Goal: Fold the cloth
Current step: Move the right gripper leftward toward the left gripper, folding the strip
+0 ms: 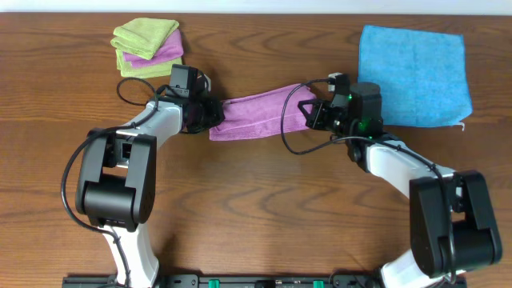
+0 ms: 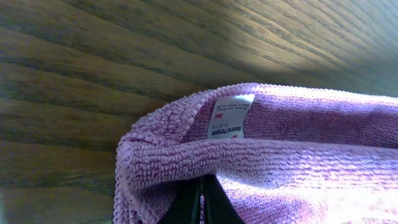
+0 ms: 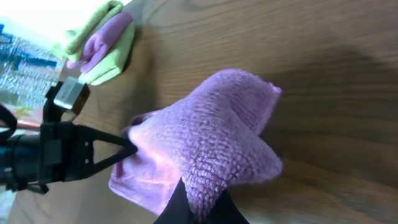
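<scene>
Cloth [image 1: 256, 114] stretched | left claw [image 1: 214, 116] angled inward, clamping one end | right claw [image 1: 306, 112] clamping other

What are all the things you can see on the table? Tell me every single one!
purple cloth: one, purple, middle of the table, stretched between the two grippers
white tag: one, white, on the purple cloth's edge at the left gripper's end
blue cloth: one, bright blue, lying flat at the far right
pile of folded cloths: one pile, lime-green with a purple one in between, far left
table: one, brown wood, under everything
left gripper: one, black, shut on the purple cloth's left end
right gripper: one, black, shut on the purple cloth's right end
</scene>
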`<state>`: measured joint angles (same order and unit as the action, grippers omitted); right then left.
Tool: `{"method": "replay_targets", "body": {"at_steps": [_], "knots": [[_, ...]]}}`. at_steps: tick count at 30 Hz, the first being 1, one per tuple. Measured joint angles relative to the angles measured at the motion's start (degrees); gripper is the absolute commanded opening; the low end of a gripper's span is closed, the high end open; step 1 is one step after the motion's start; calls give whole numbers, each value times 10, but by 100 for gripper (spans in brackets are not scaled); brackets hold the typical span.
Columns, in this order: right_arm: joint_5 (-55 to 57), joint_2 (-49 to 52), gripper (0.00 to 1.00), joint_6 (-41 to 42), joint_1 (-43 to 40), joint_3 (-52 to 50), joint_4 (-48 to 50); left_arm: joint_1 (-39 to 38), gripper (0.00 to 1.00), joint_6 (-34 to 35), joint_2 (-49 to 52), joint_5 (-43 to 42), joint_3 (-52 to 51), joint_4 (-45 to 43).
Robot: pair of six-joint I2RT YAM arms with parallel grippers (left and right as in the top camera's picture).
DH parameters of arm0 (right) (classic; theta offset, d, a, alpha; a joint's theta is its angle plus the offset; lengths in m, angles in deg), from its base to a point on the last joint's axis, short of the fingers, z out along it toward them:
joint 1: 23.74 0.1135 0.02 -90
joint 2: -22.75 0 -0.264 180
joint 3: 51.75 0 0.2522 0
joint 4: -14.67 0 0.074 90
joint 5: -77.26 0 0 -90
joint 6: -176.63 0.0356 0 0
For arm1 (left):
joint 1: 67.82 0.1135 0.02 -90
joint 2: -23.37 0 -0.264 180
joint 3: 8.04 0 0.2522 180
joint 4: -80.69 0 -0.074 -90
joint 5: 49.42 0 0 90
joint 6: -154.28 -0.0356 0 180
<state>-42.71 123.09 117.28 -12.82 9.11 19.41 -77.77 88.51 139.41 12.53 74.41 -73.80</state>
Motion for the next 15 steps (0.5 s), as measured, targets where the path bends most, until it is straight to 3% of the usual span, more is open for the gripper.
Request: {"method": "replay_targets", "body": {"at_steps": [15], "knots": [[54,0,1,-10,96,70,-55,0,6,13,0,0,0,0]]}}
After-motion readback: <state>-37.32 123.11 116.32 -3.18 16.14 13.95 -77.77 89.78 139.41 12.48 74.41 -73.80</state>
